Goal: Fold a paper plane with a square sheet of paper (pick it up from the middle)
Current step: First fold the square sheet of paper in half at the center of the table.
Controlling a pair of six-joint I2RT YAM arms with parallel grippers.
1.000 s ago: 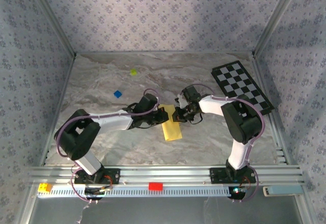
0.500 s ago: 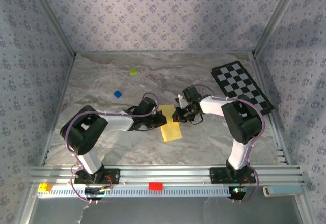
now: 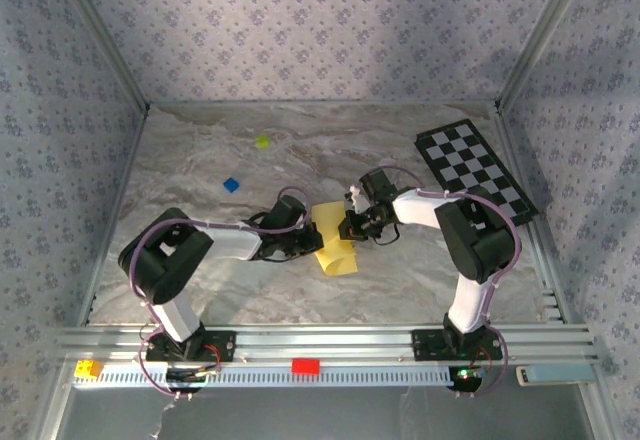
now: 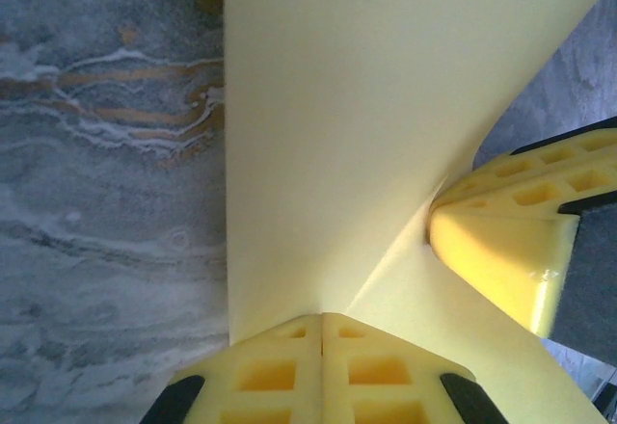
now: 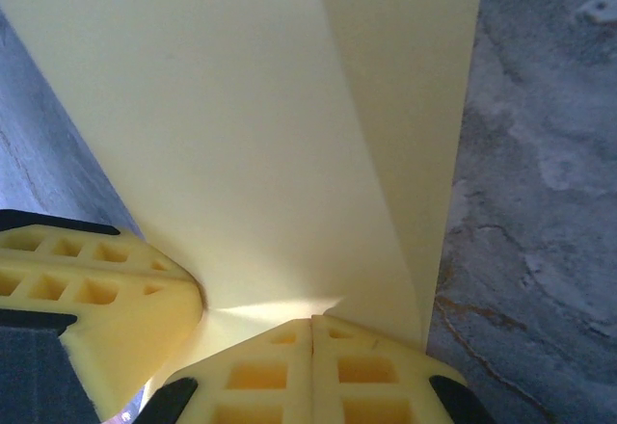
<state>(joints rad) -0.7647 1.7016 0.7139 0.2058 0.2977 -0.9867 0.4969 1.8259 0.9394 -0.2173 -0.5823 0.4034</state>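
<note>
Left arm drew back since earlier frame; yellow paper (image 3: 335, 242) now humped, mid-table. L fingers (image 4: 289, 374) & R fingers (image 5: 352, 376) both pinch paper edge, almost touching. Tip: move both together, keep paper taut, crease straight.

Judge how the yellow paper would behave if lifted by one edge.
Probably floppy: the paper bends between the left claw and right claw. Likely light and thin, so pulling could crease or tear it.

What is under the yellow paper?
The marbled table shows beside the paper and seems to continue beneath it. The left gripper and the right gripper are shut on the paper. Whatever lies directly beneath is covered.
</note>
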